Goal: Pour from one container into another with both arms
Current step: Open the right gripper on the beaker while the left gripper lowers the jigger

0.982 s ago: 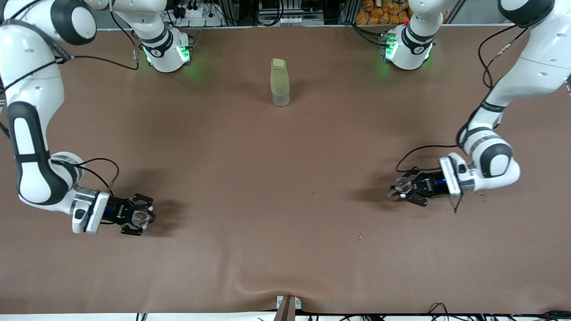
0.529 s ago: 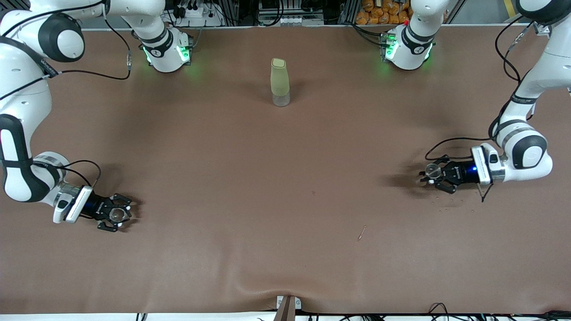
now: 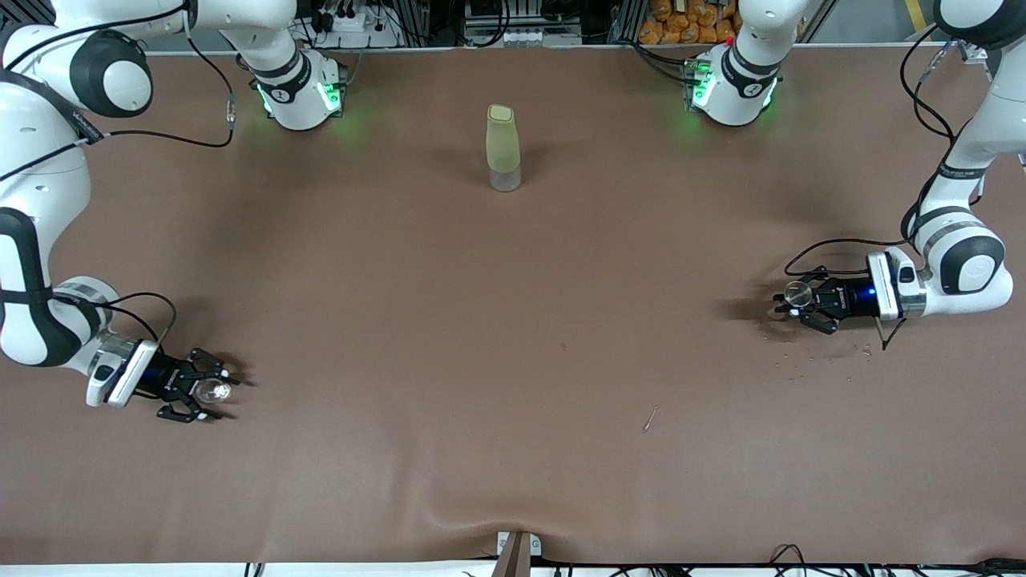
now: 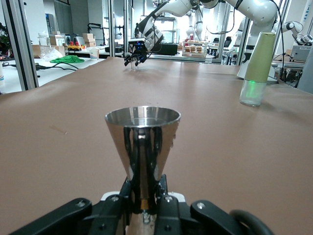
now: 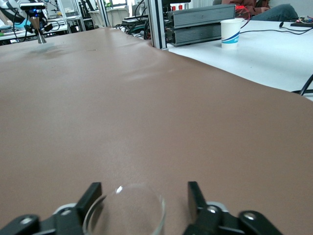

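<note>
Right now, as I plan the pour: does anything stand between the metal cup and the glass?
Nothing visible does. The metal cup in the left gripper and the glass between the right gripper's open fingers have only table between them. The green bottle stands farther from the front camera, off that line.

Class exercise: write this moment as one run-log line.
left claw: shut on steel cup, upright | right claw: open around clear glass | green bottle: standing near the bases
</note>
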`<state>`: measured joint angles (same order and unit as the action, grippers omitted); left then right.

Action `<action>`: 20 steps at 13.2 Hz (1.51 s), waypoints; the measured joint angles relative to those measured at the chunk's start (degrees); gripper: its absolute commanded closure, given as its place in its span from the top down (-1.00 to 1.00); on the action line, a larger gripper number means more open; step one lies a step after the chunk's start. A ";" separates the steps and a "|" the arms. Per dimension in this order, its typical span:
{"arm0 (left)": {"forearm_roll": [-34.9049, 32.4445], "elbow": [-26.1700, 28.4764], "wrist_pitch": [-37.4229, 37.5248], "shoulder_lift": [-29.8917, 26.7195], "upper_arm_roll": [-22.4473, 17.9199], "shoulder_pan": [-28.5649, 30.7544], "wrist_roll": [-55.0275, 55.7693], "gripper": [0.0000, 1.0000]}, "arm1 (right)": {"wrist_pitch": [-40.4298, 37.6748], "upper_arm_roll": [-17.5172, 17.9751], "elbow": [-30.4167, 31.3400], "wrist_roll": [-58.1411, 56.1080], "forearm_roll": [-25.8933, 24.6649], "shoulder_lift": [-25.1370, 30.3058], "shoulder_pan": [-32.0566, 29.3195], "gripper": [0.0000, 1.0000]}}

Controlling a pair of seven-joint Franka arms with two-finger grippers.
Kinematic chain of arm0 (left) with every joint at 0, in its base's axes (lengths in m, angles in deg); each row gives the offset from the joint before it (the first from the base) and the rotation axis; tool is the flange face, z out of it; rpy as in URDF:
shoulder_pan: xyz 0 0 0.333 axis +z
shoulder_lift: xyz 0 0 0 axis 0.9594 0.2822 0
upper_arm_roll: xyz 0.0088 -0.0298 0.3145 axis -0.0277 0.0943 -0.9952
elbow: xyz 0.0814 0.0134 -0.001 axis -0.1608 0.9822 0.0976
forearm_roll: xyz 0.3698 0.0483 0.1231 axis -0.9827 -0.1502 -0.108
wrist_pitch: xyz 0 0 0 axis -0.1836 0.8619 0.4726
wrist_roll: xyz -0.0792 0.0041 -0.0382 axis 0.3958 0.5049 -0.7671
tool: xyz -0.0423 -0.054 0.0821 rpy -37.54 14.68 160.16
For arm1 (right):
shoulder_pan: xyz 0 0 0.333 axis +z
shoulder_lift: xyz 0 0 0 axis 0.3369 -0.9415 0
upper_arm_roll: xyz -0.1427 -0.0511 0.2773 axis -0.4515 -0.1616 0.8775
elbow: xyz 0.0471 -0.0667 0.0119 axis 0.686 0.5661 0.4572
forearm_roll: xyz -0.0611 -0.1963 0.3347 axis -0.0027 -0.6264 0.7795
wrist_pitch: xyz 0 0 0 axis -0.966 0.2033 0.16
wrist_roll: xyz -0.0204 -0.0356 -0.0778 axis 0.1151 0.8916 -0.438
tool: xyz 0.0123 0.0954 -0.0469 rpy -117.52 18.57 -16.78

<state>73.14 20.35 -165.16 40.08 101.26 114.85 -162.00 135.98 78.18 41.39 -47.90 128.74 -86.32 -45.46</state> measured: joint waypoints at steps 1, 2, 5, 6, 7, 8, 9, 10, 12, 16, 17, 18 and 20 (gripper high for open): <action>-0.13 -0.15 0.01 0.64 0.00 0.44 -0.37 -1.00 | -0.58 0.00 -0.21 0.46 -0.03 0.16 0.00 1.00; -0.13 -0.41 0.02 1.31 0.00 0.65 -0.62 -1.00 | -1.23 0.00 -0.30 0.92 -0.06 0.24 0.00 1.00; -0.13 -1.39 0.04 2.94 0.01 0.58 -0.88 -1.00 | -3.23 0.02 -0.89 5.61 -1.53 0.87 0.00 1.00; -0.13 -1.56 0.08 3.18 0.02 0.56 -0.88 -1.00 | -3.76 0.06 -1.12 8.84 -3.00 1.66 0.00 1.00; -0.13 -1.65 0.12 3.31 0.02 0.54 -0.89 -1.00 | -4.46 0.13 -1.27 12.49 -4.27 2.77 0.01 1.00; -0.13 -1.70 0.18 3.45 0.04 0.49 -0.89 -1.00 | -5.24 0.25 -1.37 16.59 -5.69 4.12 0.07 1.00; -0.14 -1.72 0.22 3.64 0.06 0.44 -0.89 -1.00 | -5.60 0.47 -1.46 21.09 -7.40 5.60 0.24 1.00; -0.13 -1.73 0.23 3.84 0.06 0.37 -0.89 -1.00 | -5.80 0.79 -1.53 25.70 -9.05 7.07 0.58 1.00; -0.13 -1.75 0.26 4.07 0.07 0.29 -0.89 -1.00 | -5.85 1.24 -1.89 34.78 -13.09 9.98 1.97 1.00; -0.13 -1.87 0.31 4.11 0.10 0.24 -0.89 -0.39 | -5.74 1.43 -2.37 52.58 -23.75 17.72 7.04 1.00; -0.13 -1.91 0.33 4.11 0.10 0.24 -0.89 -0.35 | -5.74 1.40 -2.31 56.05 -26.17 19.49 8.03 1.00; -0.13 -1.95 0.41 4.11 0.10 0.25 -0.89 -0.31 | -5.77 1.36 -2.09 59.07 -28.64 21.04 8.75 1.00; -0.13 -2.03 0.54 4.12 0.10 0.25 -0.89 -0.17 | -5.85 1.32 -0.60 64.27 -32.97 24.00 9.80 1.00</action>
<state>73.00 18.32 -164.62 44.20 101.37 115.10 -162.89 130.14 79.51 40.78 16.38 95.77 -62.32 -35.67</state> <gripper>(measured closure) 0.661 0.000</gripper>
